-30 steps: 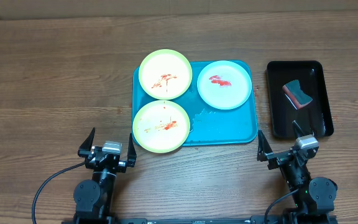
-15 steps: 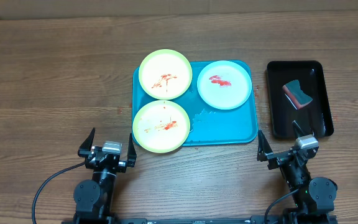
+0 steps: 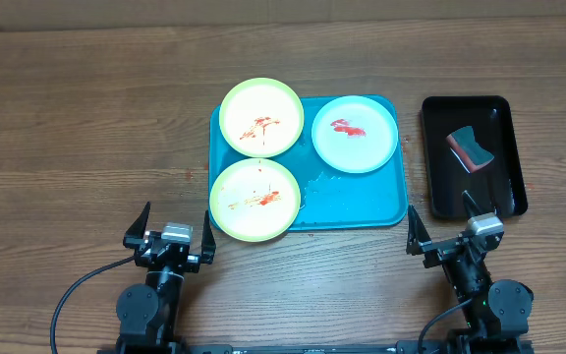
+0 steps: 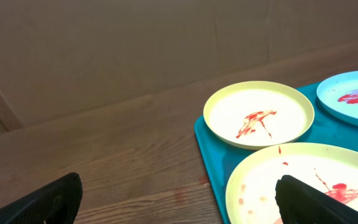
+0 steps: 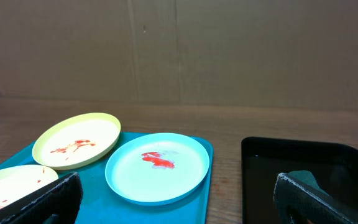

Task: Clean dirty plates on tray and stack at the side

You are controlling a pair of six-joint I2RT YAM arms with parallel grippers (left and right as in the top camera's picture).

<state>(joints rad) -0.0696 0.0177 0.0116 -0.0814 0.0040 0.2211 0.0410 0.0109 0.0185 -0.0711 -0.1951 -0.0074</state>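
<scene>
The turquoise tray (image 3: 362, 202) lies at the table's middle. On it are two yellow-green plates, one at the back left (image 3: 261, 117) and one at the front left (image 3: 254, 200), and a pale blue plate (image 3: 355, 134) at the back right. All three carry red sauce smears. They also show in the left wrist view (image 4: 258, 114) (image 4: 303, 180) and in the right wrist view (image 5: 157, 167). My left gripper (image 3: 171, 234) and right gripper (image 3: 453, 224) are both open and empty near the front edge, short of the tray.
A black tray (image 3: 440, 182) stands right of the turquoise one and holds a red and dark green sponge (image 3: 472, 149). Small red sauce spots mark the wood (image 4: 179, 196) left of the tray. A cardboard wall stands behind the table.
</scene>
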